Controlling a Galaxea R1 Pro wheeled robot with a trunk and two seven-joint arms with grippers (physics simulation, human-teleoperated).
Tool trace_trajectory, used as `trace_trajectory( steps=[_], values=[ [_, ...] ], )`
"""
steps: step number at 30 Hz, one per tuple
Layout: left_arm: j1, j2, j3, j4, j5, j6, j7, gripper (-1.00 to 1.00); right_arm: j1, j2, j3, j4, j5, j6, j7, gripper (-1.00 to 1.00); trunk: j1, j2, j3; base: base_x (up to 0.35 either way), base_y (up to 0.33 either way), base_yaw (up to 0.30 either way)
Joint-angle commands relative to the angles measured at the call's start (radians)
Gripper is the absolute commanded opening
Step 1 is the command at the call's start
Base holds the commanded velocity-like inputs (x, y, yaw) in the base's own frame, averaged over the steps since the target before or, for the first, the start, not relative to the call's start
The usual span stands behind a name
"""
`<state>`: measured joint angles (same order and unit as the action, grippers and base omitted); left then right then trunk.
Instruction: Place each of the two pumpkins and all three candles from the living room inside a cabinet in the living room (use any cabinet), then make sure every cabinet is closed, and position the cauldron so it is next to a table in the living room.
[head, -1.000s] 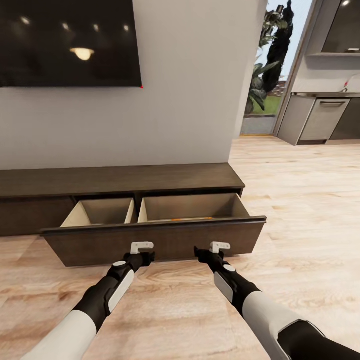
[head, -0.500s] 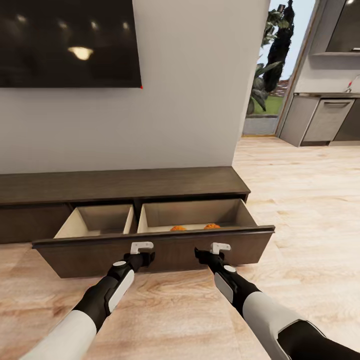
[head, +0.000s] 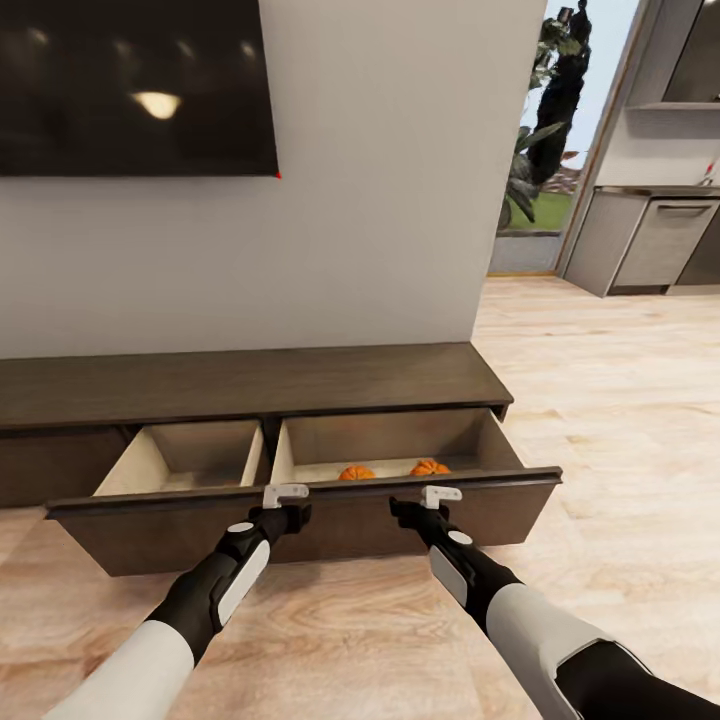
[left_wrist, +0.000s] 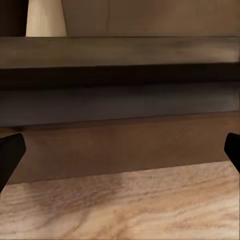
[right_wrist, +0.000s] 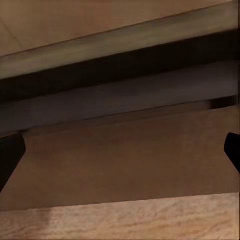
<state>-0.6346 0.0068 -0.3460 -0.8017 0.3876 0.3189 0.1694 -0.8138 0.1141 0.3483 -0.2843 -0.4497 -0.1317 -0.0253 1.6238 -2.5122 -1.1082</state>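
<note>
Both end effectors sit right at the front panel of the pulled-out drawer of the cabinet, so take the drawer as your landmark. Your left end effector is at the upper edge of the drawer front, left of its middle; your right end effector is at the same edge, right of the middle. In the left wrist view the two dark fingertips stand far out at either side of the picture, so the left end effector is spread wide with nothing between its fingers. In the right wrist view the fingertips are just as far apart, and the right end effector is likewise apart and empty. Both wrist views look straight onto the dark drawer front with the wooden floor below it.

Working from largest down: the grey wall rises behind the cabinet, with a dark television mounted above it. The cabinet runs long and low along that wall. Its drawer is open toward you and split into two pale compartments. The left compartment shows only its pale lining as far as you can see past the drawer front. In the right compartment, just behind the drawer front, lie the two pumpkins: one pumpkin nearer the divider, the other pumpkin just to its right, near each other but apart.
</note>
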Motion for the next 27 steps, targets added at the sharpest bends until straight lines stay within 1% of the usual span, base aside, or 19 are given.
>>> trace_trajectory(
  steps=[1, 3, 6, 10, 12, 27],
  values=[
    [0.000, 0.001, -0.004, -0.002, 0.010, 0.003, 0.009, 1.00, -0.001, -0.001, 0.003, 0.001, -0.009, -0.006, -0.004, 1.00, 0.000, 0.000, -0.001, 0.312, 0.046, 0.000],
    [0.000, 0.001, -0.004, -0.002, 0.010, 0.003, 0.009, 1.00, -0.001, -0.001, 0.003, 0.001, -0.009, -0.005, -0.004, 1.00, 0.000, 0.000, -0.001, 0.229, 0.046, 0.000],
    [0.000, 0.001, -0.003, -0.002, 0.010, 0.003, 0.008, 1.00, -0.001, -0.001, 0.003, 0.001, -0.009, -0.005, -0.004, 1.00, 0.000, 0.000, -0.001, 0.062, 0.013, 0.000],
    [0.000, 0.001, -0.001, -0.002, 0.010, 0.003, 0.007, 1.00, -0.001, -0.002, 0.003, 0.001, -0.009, -0.005, -0.004, 1.00, 0.000, 0.000, -0.001, 0.010, 0.002, 0.000],
    [0.000, 0.001, 0.001, -0.002, 0.010, 0.003, 0.007, 1.00, -0.001, -0.002, 0.003, 0.001, -0.009, -0.005, -0.004, 1.00, 0.001, -0.001, -0.009, 0.002, 0.000, 0.000],
    [0.000, 0.002, 0.004, -0.002, 0.010, 0.003, 0.007, 1.00, -0.001, -0.002, 0.003, 0.001, -0.009, -0.005, -0.004, 1.00, 0.001, -0.001, -0.009, 0.000, 0.000, 0.000]
  ],
)
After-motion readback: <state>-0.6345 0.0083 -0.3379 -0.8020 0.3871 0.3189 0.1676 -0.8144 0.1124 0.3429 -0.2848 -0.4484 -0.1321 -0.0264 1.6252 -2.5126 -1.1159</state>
